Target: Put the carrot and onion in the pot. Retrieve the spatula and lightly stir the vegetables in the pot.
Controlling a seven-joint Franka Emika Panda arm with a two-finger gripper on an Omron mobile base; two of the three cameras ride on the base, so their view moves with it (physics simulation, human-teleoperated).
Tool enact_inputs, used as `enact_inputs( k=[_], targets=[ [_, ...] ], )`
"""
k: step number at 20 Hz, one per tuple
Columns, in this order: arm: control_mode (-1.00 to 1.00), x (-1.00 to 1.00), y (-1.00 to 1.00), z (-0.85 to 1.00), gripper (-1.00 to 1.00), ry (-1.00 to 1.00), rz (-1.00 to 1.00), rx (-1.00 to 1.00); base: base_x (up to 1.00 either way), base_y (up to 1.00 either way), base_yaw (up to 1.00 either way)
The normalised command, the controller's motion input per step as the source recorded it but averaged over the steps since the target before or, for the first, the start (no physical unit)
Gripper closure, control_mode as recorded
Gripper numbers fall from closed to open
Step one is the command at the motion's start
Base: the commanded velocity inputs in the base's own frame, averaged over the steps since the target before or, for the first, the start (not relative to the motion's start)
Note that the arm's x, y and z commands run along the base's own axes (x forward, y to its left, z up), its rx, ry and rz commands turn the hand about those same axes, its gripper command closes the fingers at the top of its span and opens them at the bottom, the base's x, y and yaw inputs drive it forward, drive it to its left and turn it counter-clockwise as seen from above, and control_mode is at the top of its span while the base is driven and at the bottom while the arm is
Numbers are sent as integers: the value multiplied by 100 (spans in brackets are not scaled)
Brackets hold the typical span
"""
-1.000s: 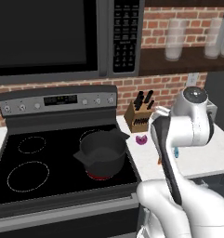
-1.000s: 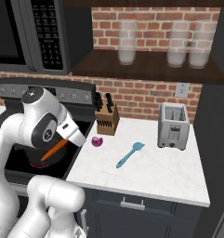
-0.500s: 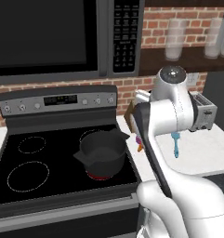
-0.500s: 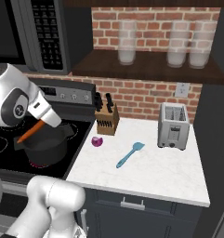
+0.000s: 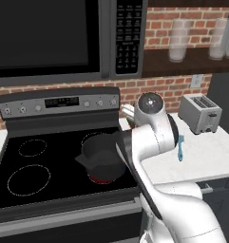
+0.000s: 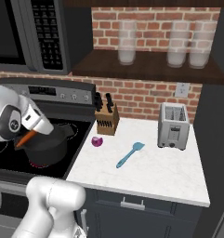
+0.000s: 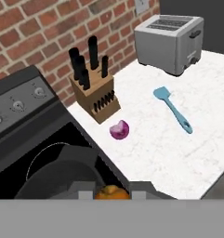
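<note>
Gripper [image 6: 29, 136] clamped on carrot [image 6: 24, 138], orange stick angled over near rim of pot [image 6: 50, 144] on stove [image 6: 11, 160] (front right burner). Onion [image 7: 119, 129] on white counter [image 7: 178, 153] just beside knife block [image 7: 91, 93]. Spatula [image 7: 174, 110] flat on counter between onion and toaster [image 7: 169, 36]. No legible writing; microwave [image 6: 43, 32] keypad marks too small to read.

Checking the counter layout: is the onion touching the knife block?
Apart. The hand view shows bare white counter between the onion and the knife block.

One carrot [image 6: 23, 138], onion [image 7: 119, 129], pot [image 5: 102, 155], spatula [image 7: 173, 109], toaster [image 7: 169, 37].
</note>
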Motion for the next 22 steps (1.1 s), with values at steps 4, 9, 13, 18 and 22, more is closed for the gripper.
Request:
enact_inputs(
  k=[4,9,13,18,22],
  targets=[
    [-100,59,13,0,100,-8,-5,-1,0,0,0],
    [-100,58,0,1,100,0,-3,6,0,0,0],
    [-100,81,14,-28,100,3,0,1,0,0,0],
    [-100,69,10,-37,100,3,0,0,0,0,0],
    [-100,41,23,-58,100,0,0,0,0,0,0]
  ],
)
